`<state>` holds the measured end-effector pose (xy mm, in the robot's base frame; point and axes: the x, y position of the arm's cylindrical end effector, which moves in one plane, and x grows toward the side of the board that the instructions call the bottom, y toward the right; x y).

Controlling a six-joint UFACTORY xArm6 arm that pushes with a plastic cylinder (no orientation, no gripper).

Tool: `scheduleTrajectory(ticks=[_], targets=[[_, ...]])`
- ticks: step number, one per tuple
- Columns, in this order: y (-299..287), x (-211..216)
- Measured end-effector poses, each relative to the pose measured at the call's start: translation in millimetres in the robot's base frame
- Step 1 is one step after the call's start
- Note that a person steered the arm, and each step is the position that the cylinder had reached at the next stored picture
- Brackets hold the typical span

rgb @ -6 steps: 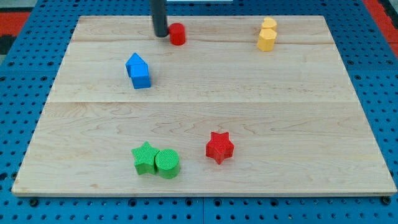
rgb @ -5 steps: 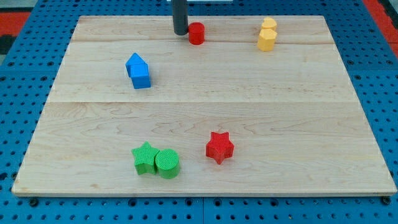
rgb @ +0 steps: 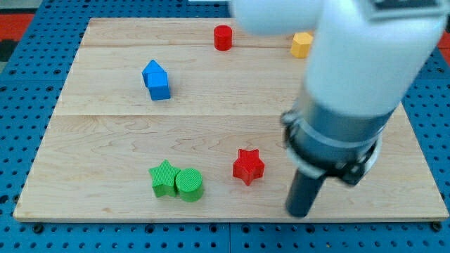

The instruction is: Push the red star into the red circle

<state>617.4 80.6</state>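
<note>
Bright, even light with soft, faint shadows; the arm [rgb: 351,91] is motion-blurred, while the counter [rgb: 211,133] stays sharp.

**A robotics lab bench**

A pale wooden board [rgb: 232,105] is lying on a blue pegboard surface [rgb: 21,91] full of evenly spaced holes, the sort of mounting plate a test rig uses. Small coloured plastic blocks are sitting scattered on the board, and a large white and dark robot arm [rgb: 351,91] is looming over it.
</note>
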Motion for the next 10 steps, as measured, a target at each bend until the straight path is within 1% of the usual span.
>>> scheduleTrajectory(ticks=[2, 3, 4, 5, 6, 8, 9, 10], targets=[[-101.3, -51.6], [-78.3, -72.7], [-64.8, -27.4], [-52.8, -10.6], [-45.5, -42.7], [-11.8, -85.1], [-8.2, -116.8], [-8.5, -161.6]])
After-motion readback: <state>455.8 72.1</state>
